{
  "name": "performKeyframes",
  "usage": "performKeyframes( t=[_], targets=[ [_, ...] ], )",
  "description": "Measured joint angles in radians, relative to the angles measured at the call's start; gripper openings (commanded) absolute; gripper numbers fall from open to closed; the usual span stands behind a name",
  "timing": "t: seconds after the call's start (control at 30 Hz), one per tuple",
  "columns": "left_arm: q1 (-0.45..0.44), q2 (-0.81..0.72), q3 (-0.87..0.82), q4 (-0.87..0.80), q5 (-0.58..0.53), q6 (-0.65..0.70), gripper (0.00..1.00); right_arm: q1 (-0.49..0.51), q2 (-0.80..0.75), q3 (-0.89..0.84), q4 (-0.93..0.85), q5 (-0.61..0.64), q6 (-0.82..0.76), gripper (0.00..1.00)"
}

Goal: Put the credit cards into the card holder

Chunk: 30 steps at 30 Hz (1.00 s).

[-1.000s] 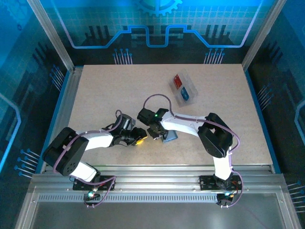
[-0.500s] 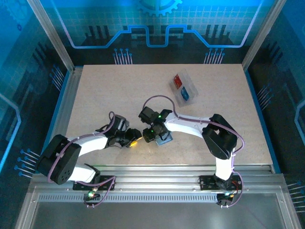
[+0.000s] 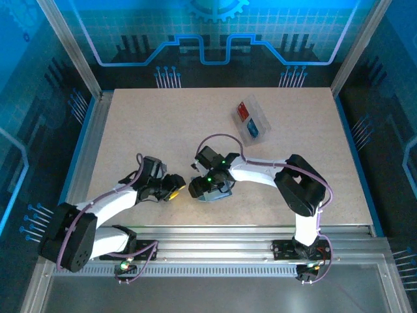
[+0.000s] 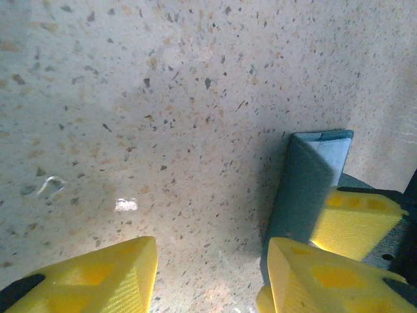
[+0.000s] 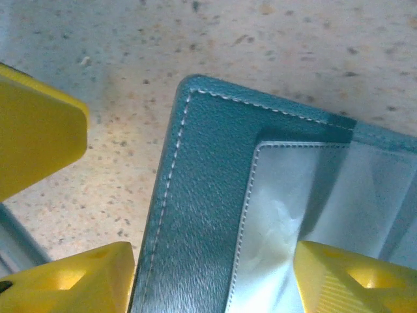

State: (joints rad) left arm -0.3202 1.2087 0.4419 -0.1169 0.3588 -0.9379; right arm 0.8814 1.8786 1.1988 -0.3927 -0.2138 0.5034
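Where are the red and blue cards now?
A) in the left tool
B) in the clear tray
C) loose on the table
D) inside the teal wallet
B: the red card and blue card lie in the clear tray, apart from the card holder.

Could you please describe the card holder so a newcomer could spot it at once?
On the table, look near the middle of the front edge. The card holder lies under the right claw: small, teal, stitched, with pale inner pockets, unlike the clear tray farther back.
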Motion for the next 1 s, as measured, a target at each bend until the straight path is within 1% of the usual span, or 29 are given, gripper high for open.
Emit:
performKeyframes(
  t=[0.1,0.17,0.23,0.3,0.4,0.63,0.77,0.83,1.0],
  targets=[
    [0.012,-0.018,0.000,-0.024,0.004,0.003,0.49,-0.004,0.003,-0.007,0.032,-0.053,0.005,0.75],
    [0.020,-0.029,0.001,-0.037,0.010,0.003,0.46,-0.010,0.006,-0.009,0.056,-0.084,0.011,0.76],
    [0.025,-0.037,0.007,-0.048,0.018,0.003,0.43,-0.019,0.007,-0.021,0.092,-0.123,0.018,0.77],
    [0.028,-0.041,0.023,-0.060,0.031,0.003,0.37,-0.032,0.008,-0.040,0.125,-0.159,0.028,0.77],
    [0.030,-0.048,0.055,-0.063,0.048,0.002,0.29,-0.049,0.008,-0.055,0.144,-0.188,0.035,0.80],
    [0.050,-0.073,0.095,-0.061,0.078,-0.014,0.18,-0.068,0.013,-0.077,0.209,-0.249,0.061,0.83],
    [0.051,-0.017,0.127,-0.053,0.096,-0.024,0.10,-0.070,0.015,-0.081,0.229,-0.266,0.062,0.84],
    [0.051,0.027,0.149,-0.040,0.111,-0.024,0.08,-0.071,0.015,-0.085,0.238,-0.270,0.062,0.85],
    [0.051,0.146,0.195,0.025,0.148,-0.026,0.07,-0.073,0.015,-0.092,0.251,-0.278,0.061,0.86]
  ],
)
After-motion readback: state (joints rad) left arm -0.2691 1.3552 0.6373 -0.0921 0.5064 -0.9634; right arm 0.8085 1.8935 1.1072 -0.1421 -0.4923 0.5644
